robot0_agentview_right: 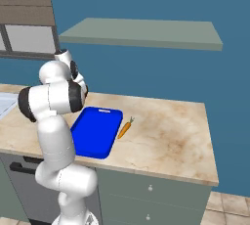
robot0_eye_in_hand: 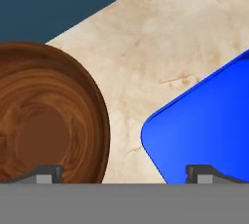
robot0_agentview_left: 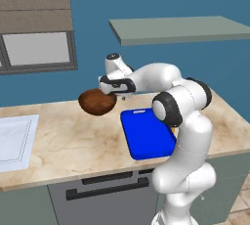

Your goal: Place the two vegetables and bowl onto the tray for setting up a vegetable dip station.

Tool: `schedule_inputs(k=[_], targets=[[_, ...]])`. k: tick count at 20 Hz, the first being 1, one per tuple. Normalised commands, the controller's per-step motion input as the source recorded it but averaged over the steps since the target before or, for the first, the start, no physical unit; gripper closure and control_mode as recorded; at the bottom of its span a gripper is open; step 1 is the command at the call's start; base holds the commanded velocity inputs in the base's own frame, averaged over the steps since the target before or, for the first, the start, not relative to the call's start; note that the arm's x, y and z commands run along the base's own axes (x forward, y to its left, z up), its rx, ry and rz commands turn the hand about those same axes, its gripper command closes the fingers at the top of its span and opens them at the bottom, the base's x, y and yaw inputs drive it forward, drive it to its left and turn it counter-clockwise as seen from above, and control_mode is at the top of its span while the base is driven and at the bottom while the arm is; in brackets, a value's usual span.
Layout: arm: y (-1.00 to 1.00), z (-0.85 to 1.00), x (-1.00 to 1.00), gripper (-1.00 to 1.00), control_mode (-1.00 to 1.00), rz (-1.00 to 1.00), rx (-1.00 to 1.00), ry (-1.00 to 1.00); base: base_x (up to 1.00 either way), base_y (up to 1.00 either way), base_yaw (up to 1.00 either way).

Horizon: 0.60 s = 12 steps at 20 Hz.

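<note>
The round, deep, reddish-brown wooden bowl sits on the beige marbled counter, just beside the flat bright blue rectangular tray and apart from it. My pincer hangs released over the strip of counter between them, one fingertip over the bowl's rim, the other over the tray's corner. The slim orange carrot lies just beside the tray's far edge.
</note>
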Motion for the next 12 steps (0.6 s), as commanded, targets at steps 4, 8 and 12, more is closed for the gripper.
schedule_inputs(k=[4,8,12], targets=[[0.14,-0.24,0.25,-1.0,-1.0,0.01,0.04,-0.04,0.0,0.0,0.0],[0.06,-0.24,0.27,-1.0,-1.0,0.01,0.05,-0.03,0.0,0.0,0.0],[0.0,-0.25,0.18,-1.0,-1.0,0.02,0.06,-0.02,0.0,0.0,0.0]])
